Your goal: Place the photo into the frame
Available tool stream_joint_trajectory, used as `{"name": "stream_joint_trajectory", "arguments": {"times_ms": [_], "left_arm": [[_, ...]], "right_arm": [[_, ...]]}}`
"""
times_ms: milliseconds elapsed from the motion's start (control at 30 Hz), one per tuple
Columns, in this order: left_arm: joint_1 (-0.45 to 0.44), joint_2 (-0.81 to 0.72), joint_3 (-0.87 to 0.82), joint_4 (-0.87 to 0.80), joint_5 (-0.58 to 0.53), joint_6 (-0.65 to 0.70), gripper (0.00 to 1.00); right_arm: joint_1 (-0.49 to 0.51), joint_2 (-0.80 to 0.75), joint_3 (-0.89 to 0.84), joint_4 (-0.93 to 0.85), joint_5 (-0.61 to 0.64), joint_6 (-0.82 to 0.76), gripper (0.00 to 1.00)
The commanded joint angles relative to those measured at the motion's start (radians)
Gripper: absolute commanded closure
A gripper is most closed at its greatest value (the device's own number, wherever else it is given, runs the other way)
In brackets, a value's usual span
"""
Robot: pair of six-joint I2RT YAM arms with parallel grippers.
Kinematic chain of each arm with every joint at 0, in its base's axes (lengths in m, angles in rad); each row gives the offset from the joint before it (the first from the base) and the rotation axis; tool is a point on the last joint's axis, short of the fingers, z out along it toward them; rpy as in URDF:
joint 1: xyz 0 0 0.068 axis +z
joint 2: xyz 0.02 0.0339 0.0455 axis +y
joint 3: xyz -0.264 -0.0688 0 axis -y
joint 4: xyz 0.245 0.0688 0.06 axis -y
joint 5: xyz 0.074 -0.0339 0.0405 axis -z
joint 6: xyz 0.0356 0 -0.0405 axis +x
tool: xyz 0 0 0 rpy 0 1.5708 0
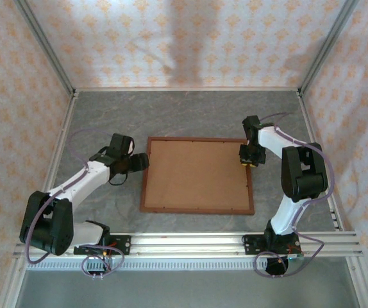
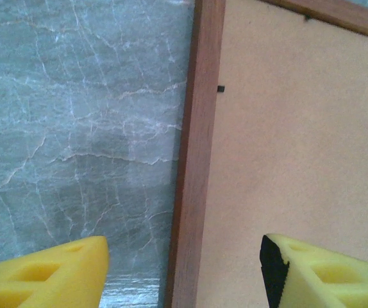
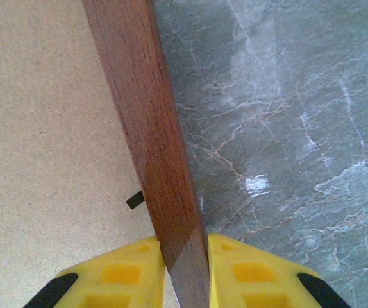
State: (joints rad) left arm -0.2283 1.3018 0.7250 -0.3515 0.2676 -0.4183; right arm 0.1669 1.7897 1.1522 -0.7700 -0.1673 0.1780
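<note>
The frame point(image 1: 197, 210), thin reddish-brown wood, lies flat in the middle of the table with a plain brown backing board point(image 1: 197, 173) filling it. The photo is hidden. My left gripper point(image 1: 142, 160) hovers at the frame's left rail point(image 2: 197, 160). It is open point(image 2: 184, 263), with one yellow finger point(image 2: 56, 276) over the table and the other over the board, neither touching the rail. My right gripper point(image 1: 247, 157) is shut on the frame's right rail point(image 3: 145, 128), its yellow fingers point(image 3: 126, 273) pressed against both sides of the wood point(image 3: 185, 256).
The table point(image 1: 107, 115) is grey marble-patterned, walled by patterned panels at left, back and right. An aluminium rail point(image 1: 235, 242) carrying both arm bases runs along the near edge. Small black retaining tabs point(image 3: 134, 200) stick out from the rails over the board.
</note>
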Motion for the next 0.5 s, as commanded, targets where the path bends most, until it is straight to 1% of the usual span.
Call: {"name": "stream_joint_trajectory", "arguments": {"times_ms": [0,167,467], "left_arm": [[0.018,-0.004,-0.013,0.017,0.019,0.006,0.34],[0.046,0.033,-0.012,0.039,0.074,0.023,0.33],[0.048,0.065,-0.001,0.024,0.088,0.029,0.32]], "right_arm": [[0.0,-0.01,0.017,0.003,0.044,0.006,0.79],[-0.007,-0.011,0.023,-0.005,0.067,0.004,0.79],[-0.007,-0.031,0.0,-0.001,0.084,0.003,0.79]]}}
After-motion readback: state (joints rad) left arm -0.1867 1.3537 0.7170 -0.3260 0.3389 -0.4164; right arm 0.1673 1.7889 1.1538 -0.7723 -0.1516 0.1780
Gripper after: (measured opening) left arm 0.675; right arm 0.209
